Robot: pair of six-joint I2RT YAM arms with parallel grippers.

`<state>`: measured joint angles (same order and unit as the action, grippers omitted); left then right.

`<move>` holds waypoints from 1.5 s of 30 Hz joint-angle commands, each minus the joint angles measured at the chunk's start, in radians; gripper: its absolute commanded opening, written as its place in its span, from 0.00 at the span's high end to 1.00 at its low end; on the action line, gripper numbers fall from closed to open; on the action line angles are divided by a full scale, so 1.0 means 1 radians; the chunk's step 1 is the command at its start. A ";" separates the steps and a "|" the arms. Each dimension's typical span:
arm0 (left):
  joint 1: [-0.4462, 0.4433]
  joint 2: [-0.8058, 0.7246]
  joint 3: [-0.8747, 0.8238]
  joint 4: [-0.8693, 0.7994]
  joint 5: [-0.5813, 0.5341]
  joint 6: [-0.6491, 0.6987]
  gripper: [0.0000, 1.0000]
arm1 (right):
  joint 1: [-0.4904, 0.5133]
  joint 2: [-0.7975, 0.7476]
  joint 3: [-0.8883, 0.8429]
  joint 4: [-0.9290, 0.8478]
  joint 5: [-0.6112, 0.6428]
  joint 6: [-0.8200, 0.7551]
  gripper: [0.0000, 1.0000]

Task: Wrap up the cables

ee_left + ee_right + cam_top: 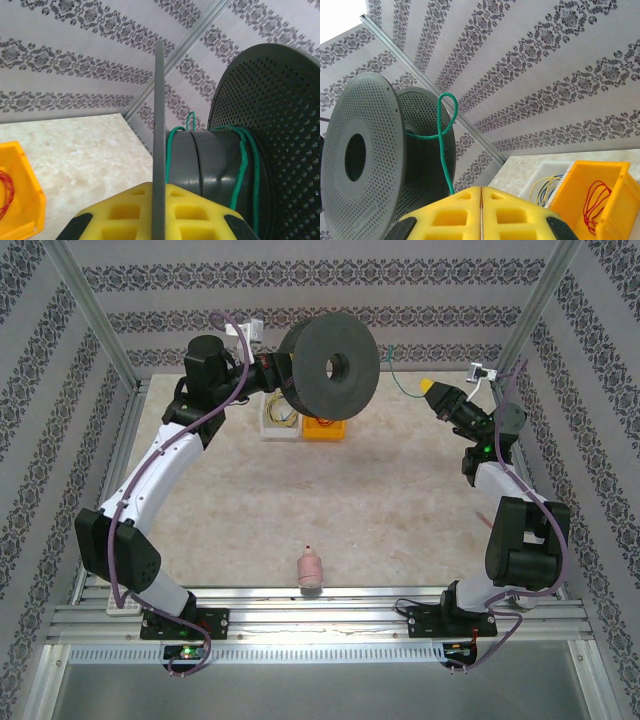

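The black perforated spool (352, 343) hangs in the air at the back, with my left gripper (283, 375) shut on it. In the left wrist view the yellow fingers (125, 210) clamp one thin flange edge, and the green cable (243, 160) lies in a few turns round the hub. My right gripper (428, 387) is shut on the green cable (397, 375) to the right of the spool. In the right wrist view the cable (443, 145) rises from the closed fingertips (470, 192), makes a small loop and runs between the spool's (370, 115) flanges.
A white bin (280, 422) with yellow and blue wires (547, 182) and an orange bin (325, 428) with a red wire (595, 200) stand on the table under the spool. A small pink object (310, 570) lies near the front edge. Patterned walls enclose the table.
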<state>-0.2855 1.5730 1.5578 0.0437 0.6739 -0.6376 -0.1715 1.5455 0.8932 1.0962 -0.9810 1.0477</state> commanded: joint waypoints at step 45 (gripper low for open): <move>-0.215 0.301 0.451 -0.691 -0.627 0.461 1.00 | 0.659 -0.134 0.613 -1.029 -0.038 -0.706 1.00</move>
<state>-0.4828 1.8503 1.9697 -0.5873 0.1333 -0.3099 0.4980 1.4128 1.4166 0.0399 -0.9833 0.3668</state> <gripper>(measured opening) 0.088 0.073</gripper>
